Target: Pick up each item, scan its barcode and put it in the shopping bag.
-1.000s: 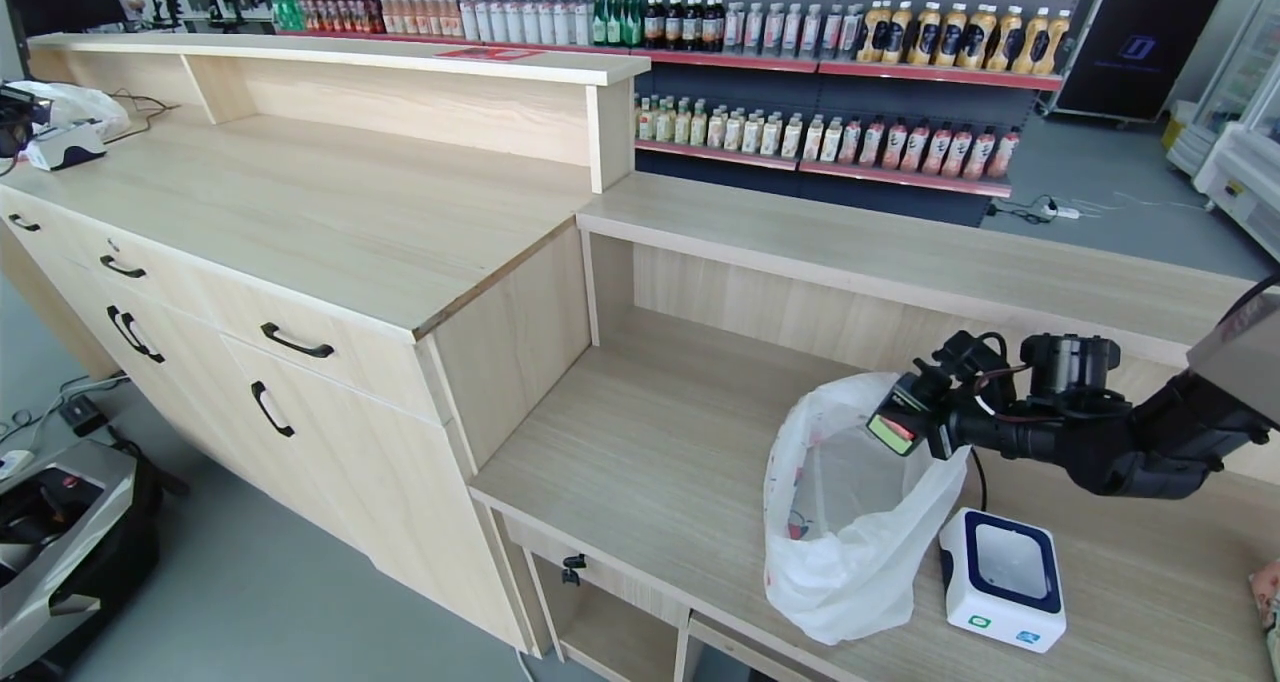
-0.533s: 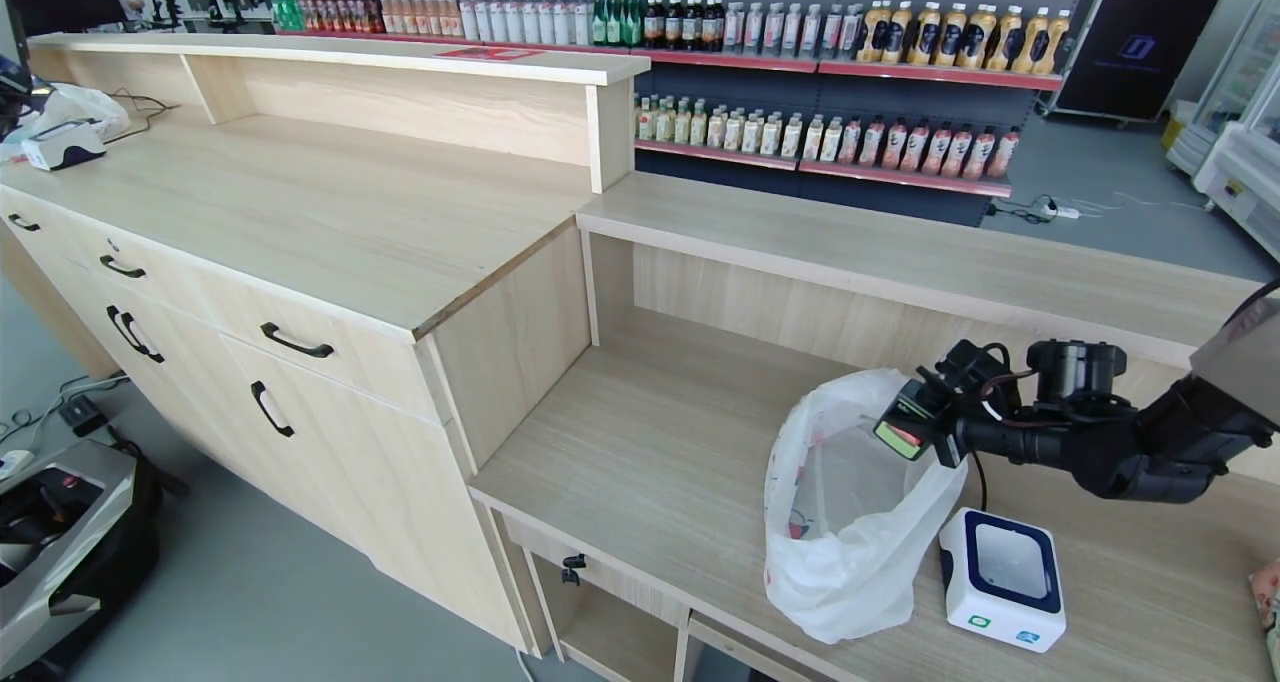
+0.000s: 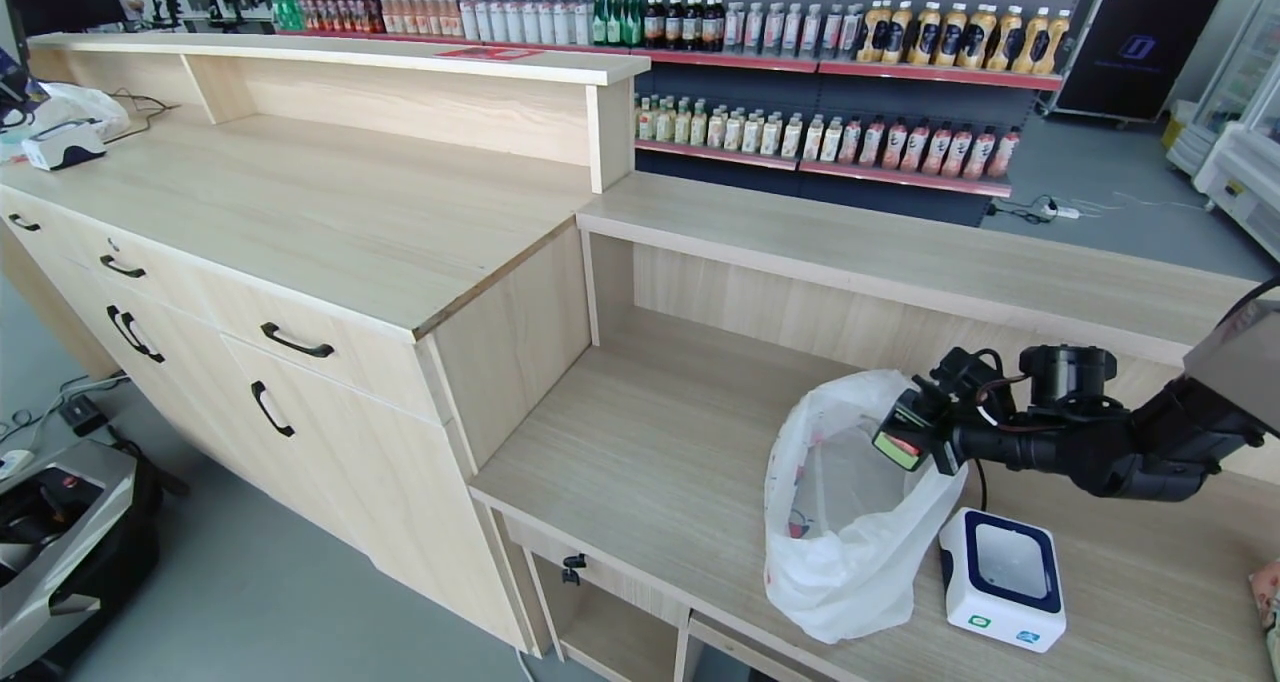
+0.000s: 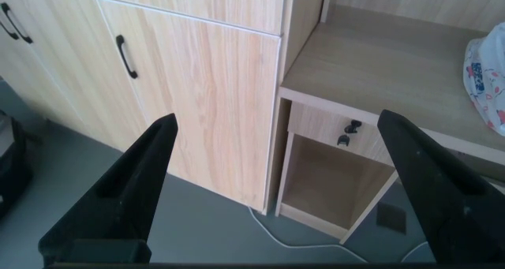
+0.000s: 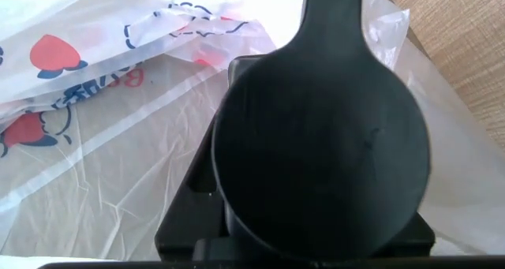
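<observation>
A white plastic shopping bag (image 3: 838, 552) with red prints stands open on the lower counter. My right gripper (image 3: 912, 432) hangs just over the bag's far rim, shut on a small dark item (image 3: 898, 444) with a green and red face. In the right wrist view that item (image 5: 319, 155) is a dark round mass above the crumpled bag (image 5: 102, 143). A white and blue barcode scanner (image 3: 1003, 579) sits right beside the bag. My left gripper (image 4: 272, 202) is open and holds nothing, high in front of the cabinet doors.
A pink item (image 3: 1268, 592) lies on the counter (image 3: 650, 452) at the far right edge. A raised ledge (image 3: 900, 252) runs behind the bag, and a taller counter (image 3: 300, 212) stands to the left. Shelves of bottles (image 3: 800, 82) fill the background.
My right gripper has dipped slightly toward the bag's opening, still holding the item. The bag and scanner have not moved.
</observation>
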Tool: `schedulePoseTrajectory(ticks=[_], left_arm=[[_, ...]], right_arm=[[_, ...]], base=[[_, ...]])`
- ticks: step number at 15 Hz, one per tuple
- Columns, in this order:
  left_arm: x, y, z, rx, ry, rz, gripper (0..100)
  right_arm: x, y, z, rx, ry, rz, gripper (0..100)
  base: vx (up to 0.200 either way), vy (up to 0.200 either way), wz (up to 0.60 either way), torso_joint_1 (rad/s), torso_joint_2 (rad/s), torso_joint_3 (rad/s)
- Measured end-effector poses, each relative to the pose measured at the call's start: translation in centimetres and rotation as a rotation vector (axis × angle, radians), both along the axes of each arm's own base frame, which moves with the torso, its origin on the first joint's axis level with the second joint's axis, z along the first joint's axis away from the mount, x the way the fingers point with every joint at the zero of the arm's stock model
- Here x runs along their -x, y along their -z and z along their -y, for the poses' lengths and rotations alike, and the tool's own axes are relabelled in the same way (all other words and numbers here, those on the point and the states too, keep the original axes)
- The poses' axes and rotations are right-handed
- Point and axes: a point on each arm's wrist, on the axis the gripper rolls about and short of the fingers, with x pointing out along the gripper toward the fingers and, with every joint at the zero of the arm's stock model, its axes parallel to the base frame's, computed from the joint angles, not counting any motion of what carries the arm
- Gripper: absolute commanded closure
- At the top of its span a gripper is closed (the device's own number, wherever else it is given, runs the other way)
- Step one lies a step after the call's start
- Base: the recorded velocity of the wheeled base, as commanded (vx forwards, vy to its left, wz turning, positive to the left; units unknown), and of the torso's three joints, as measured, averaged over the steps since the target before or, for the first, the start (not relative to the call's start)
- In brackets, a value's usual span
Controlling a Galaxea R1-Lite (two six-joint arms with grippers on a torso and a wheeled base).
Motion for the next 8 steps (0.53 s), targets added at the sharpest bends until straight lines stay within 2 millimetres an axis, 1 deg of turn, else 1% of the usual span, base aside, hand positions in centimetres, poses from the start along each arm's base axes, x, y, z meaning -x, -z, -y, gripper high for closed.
schedulePoseTrajectory(ticks=[1, 6, 8], left_arm=[[0.00, 0.00, 0.00, 0.000, 0.000, 0.000, 0], [0.00, 0.00, 0.00, 0.000, 0.001, 0.000, 0], [0.00, 0.00, 0.00, 0.000, 0.001, 0.000, 0]], right_arm=[[-0.03, 0.07, 0.00, 0.001, -0.001, 0.000, 0], [-0.31, 0.06, -0.11, 0.000, -0.005, 0.007, 0], [-0.39, -0.24, -0.12, -0.005, -0.005, 0.013, 0]], base=[[0.000, 0.000, 0.00, 0.000, 0.00, 0.000], [0.000, 0.000, 0.00, 0.000, 0.00, 0.000], [0.000, 0.000, 0.00, 0.000, 0.00, 0.000]])
